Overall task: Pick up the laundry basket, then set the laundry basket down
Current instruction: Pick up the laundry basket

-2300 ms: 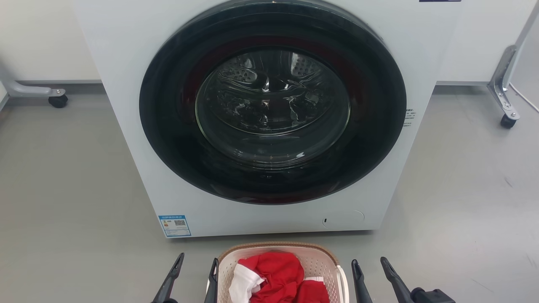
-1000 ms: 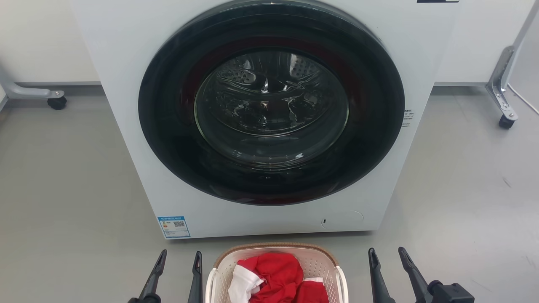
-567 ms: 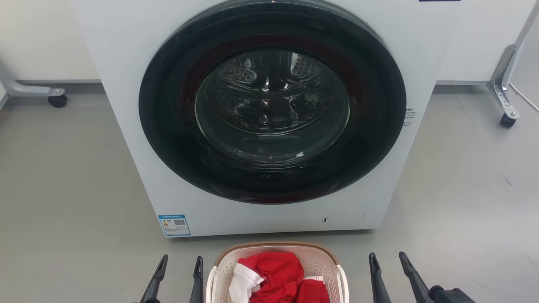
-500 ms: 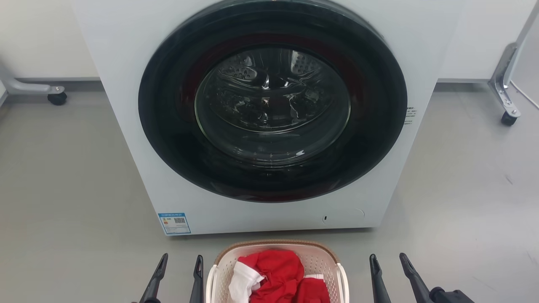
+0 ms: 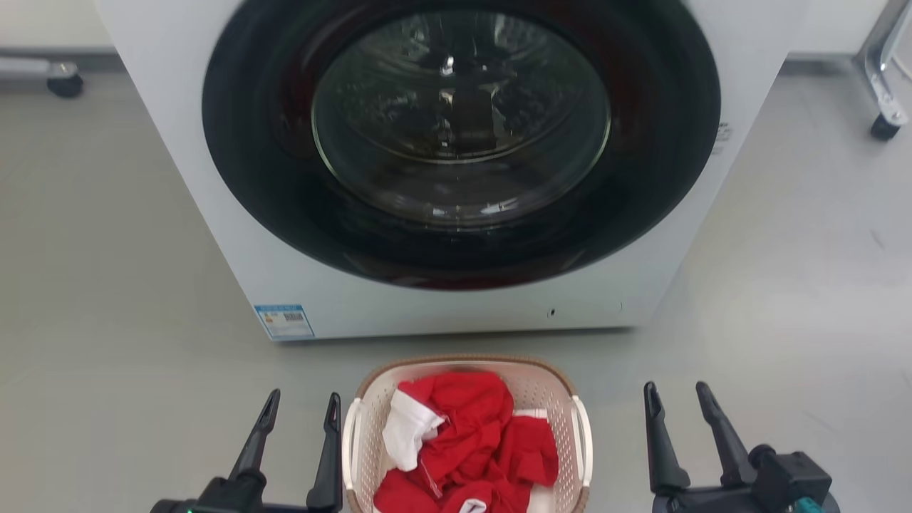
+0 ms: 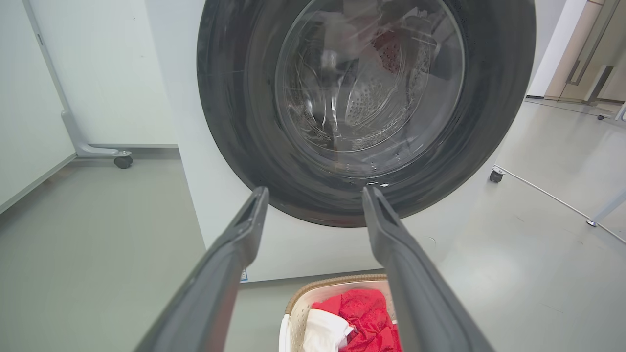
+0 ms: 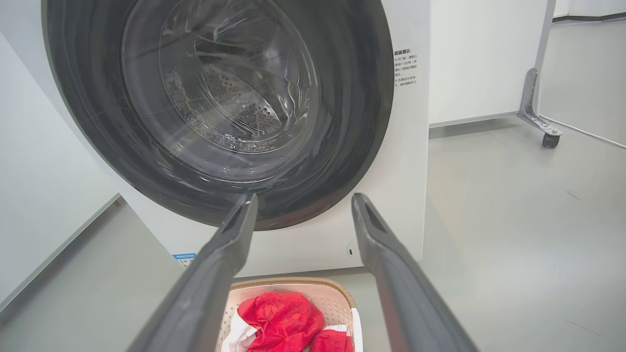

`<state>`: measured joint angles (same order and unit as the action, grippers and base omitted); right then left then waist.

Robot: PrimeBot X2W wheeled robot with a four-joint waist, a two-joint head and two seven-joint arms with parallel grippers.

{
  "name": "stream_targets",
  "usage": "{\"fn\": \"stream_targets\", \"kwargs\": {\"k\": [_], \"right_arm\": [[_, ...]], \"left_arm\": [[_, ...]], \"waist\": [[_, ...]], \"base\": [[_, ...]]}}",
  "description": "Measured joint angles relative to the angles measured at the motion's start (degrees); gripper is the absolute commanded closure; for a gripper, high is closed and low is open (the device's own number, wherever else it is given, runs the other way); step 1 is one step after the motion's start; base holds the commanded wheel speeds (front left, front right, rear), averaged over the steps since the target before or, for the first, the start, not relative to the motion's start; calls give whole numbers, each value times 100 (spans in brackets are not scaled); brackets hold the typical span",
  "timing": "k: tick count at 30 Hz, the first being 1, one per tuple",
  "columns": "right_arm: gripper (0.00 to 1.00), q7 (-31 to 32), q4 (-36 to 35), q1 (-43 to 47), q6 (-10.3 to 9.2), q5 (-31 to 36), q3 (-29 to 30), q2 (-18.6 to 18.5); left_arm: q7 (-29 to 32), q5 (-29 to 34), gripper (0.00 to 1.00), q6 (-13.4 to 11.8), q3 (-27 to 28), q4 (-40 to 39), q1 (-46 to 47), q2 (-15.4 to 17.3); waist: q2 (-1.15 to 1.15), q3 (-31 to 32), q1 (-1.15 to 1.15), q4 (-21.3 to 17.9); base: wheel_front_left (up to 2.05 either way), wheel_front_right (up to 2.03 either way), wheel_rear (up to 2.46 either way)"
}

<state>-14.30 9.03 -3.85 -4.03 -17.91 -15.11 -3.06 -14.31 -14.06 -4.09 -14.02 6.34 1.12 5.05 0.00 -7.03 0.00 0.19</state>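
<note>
The head view looks steeply down from close above at the white front-loading washing machine (image 5: 427,313). Both wrist views face it from low down. All three share the cream perforated plastic basket (image 5: 550,410).

Cream laundry basket (image 5: 577,427), brown rim, upright on floor, holding red clothes.

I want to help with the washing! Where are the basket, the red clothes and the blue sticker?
laundry basket (image 5: 467,359): head view, on its brown back rim.
red clothes (image 5: 470,427): head view, middle of the pile.
blue sticker (image 5: 284,321): head view, its centre.
</note>
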Motion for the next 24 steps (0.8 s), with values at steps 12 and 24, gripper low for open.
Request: {"fn": "stream_targets", "kwargs": {"k": [12,24], "right_arm": [[0,-41,563,-923,59,-13,229,-54],[0,-37,1301,-1830,152,31,210,-102]], "left_arm": [[2,-63,0,66,32,714,971,-100],[110,-336,0,209,171,1586,1884,-141]], "waist": [[0,-1035,1,-43],[1,-2046,1,-30]], "base": [[0,0,0],[0,0,0]]}}
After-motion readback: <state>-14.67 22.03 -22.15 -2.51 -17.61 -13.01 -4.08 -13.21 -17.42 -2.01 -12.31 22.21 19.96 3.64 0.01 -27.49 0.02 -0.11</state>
